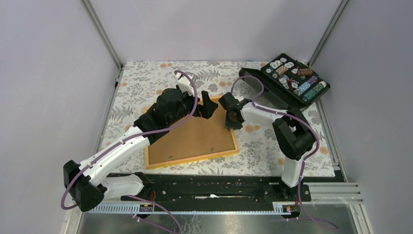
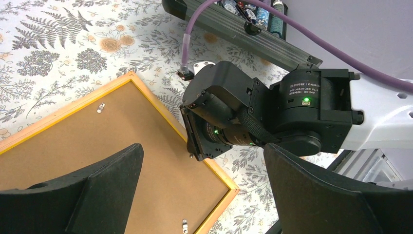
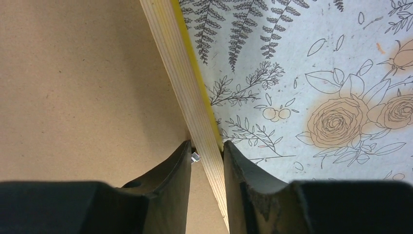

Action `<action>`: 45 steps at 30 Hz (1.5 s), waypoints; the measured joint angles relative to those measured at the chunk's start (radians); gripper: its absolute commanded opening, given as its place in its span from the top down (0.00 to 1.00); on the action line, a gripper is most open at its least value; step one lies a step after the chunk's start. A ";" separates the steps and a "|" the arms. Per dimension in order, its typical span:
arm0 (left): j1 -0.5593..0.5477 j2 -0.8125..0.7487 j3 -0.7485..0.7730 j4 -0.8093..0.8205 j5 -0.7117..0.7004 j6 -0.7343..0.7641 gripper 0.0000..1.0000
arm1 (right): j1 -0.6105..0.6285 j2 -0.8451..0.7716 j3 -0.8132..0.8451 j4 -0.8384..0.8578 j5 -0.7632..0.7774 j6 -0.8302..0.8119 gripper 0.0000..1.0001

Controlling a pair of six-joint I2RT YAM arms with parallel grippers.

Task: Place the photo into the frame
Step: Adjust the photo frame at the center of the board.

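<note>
The orange-yellow frame lies back side up on the floral cloth. A plain brown board, the frame's backing panel, fills it; no printed side shows. My right gripper is shut on the frame's right rail, one finger on the board side and one outside. My left gripper hovers open and empty over the frame's far right corner. In the left wrist view its fingers spread wide above the board and the frame edge, with the right arm's wrist between them.
A black case of small round parts stands open at the back right, also in the left wrist view. Small metal clips sit on the board's edge. Grey walls enclose the table on three sides.
</note>
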 measured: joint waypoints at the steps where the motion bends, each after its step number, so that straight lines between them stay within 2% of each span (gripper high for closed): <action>1: 0.000 0.000 0.000 0.000 0.000 0.000 0.02 | 0.000 0.000 0.000 0.000 0.002 0.002 0.72; 9: 0.002 0.000 0.000 0.000 0.001 -0.003 0.02 | 0.000 0.000 0.000 0.000 0.016 0.006 0.99; 15: 0.002 0.000 0.000 0.000 0.001 -0.005 0.02 | 0.008 0.024 0.037 -0.026 0.051 -0.039 1.00; 20: 0.002 0.000 0.000 0.000 0.001 -0.006 0.02 | -0.002 0.111 0.153 -0.020 0.132 -0.191 1.00; 23: 0.003 0.000 0.000 0.000 0.002 -0.006 0.01 | -0.008 0.154 0.199 0.018 0.194 -0.313 0.85; 25: 0.004 0.000 0.000 0.000 0.002 -0.007 0.02 | -0.009 0.179 0.225 0.034 0.226 -0.385 0.66; 28: 0.010 0.000 0.000 -0.002 -0.001 -0.007 0.02 | -0.013 0.234 0.303 0.028 0.271 -0.475 0.57; 32: 0.016 -0.009 0.000 -0.015 -0.040 -0.006 0.02 | -0.018 0.282 0.432 -0.017 0.314 -0.502 0.36; 36: 0.021 -0.082 -0.024 -0.023 -0.124 -0.002 0.02 | -0.017 0.237 0.467 -0.081 0.317 -0.449 0.20; 38: 0.028 -0.144 -0.043 -0.018 -0.180 -0.002 0.02 | -0.013 0.179 0.439 -0.110 0.304 -0.398 0.16; 41: 0.042 -0.230 -0.069 0.006 -0.249 -0.002 0.01 | -0.002 0.027 0.318 -0.134 0.235 -0.256 0.16; 45: 0.054 -0.296 -0.093 0.041 -0.311 -0.003 0.02 | 0.028 -0.188 0.083 -0.117 0.106 0.098 0.21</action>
